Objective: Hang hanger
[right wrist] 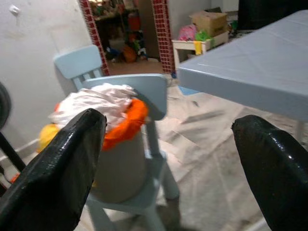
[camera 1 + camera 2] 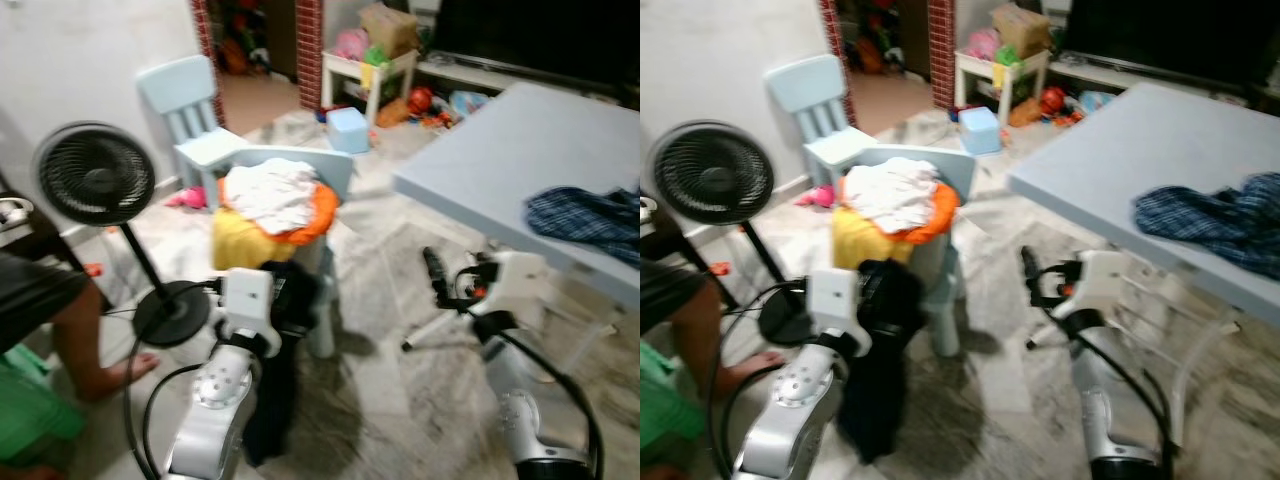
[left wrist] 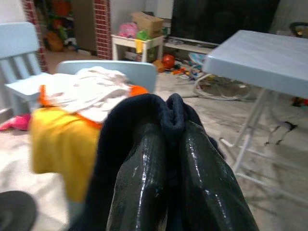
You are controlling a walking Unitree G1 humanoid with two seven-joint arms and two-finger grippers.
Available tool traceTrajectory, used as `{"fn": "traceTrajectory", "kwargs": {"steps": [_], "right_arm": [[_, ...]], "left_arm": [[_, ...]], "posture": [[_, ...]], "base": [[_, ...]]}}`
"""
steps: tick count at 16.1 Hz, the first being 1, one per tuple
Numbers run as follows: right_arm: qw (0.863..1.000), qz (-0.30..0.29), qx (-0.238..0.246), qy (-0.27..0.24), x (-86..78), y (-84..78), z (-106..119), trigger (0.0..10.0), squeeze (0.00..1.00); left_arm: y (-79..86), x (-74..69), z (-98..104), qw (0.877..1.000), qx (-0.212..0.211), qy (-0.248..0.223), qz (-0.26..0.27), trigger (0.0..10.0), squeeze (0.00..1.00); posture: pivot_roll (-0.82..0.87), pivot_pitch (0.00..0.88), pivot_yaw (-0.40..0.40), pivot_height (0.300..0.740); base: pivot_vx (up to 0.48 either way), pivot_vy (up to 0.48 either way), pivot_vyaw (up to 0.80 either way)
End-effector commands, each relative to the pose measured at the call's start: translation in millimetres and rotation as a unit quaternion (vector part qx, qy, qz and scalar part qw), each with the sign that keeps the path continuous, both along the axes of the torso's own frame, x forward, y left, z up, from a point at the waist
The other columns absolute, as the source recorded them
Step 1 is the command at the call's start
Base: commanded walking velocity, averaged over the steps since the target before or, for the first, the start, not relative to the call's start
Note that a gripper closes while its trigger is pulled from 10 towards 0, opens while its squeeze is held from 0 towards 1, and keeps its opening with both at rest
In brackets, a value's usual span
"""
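Clamping a dark navy garment between its closed fingers, the left gripper hung low in front of the small blue chair, and the cloth draped down from the grip toward the marble floor. No hanger could be made out, so the garment seemed to be what the task turned on; whether a hanger was buried inside the folds could not be told. By its slack fall the cloth looked soft, light and limp. It would likely sag and swing, and could slip if pinched only at a thin edge, so a bunched fold near the collar or shoulder seemed the safer hold.

The right gripper hovered with its fingers spread wide and empty, just off the near edge of the pale blue folding table. A plaid shirt lay at that table's right edge. White, orange and yellow laundry was heaped in a bin on the chair's seat. A black standing fan stood to the left, beside a seated person's bare leg.
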State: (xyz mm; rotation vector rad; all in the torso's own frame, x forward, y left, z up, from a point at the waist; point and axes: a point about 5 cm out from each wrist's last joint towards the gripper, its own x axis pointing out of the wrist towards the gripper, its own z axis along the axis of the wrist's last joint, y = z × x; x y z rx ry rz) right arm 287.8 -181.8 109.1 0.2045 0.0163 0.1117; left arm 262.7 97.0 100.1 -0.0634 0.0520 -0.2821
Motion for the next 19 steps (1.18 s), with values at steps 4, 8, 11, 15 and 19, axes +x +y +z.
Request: {"fn": "traceTrajectory", "kwargs": {"steps": [4,8,11,15,19], "right_arm": [[1.0,0.013,0.004,0.006,0.7,9.4,-1.3,10.0,0.0],[1.0,0.013,0.003,0.006,0.5,9.6,-1.4,10.0,0.0],[1.0,0.014,0.004,0.007,0.7,9.8,-1.7,10.0,0.0],[1.0,0.022,0.01,0.0,1.4,14.4,2.0,10.0,0.0],[1.0,0.018,0.008,0.005,0.8,13.1,0.2,10.0,0.0]], "left_arm": [[6.2,2.5,8.4,1.0,0.003,-0.016,0.008,10.0,0.0],[6.4,2.8,7.6,1.0,0.002,-0.012,0.01,10.0,0.0],[6.7,2.5,8.7,1.0,-0.016,-0.014,0.004,10.0,0.0],[3.1,1.5,11.3,0.999,-0.031,-0.015,-0.021,10.0,0.0],[3.0,1.4,11.4,0.999,-0.045,-0.012,-0.025,10.0,0.0]], "posture": [[-0.1,0.0,0.037,0.74],[-0.1,0.0,0.036,0.74],[-0.1,0.0,0.036,0.74],[-0.1,0.0,0.039,0.74],[-0.11,0.0,0.04,0.74]], "base": [[0.0,0.364,0.0],[0.0,0.389,0.0],[0.0,0.13,0.0],[0.0,0.0,0.0],[0.0,0.0,0.0]]}}
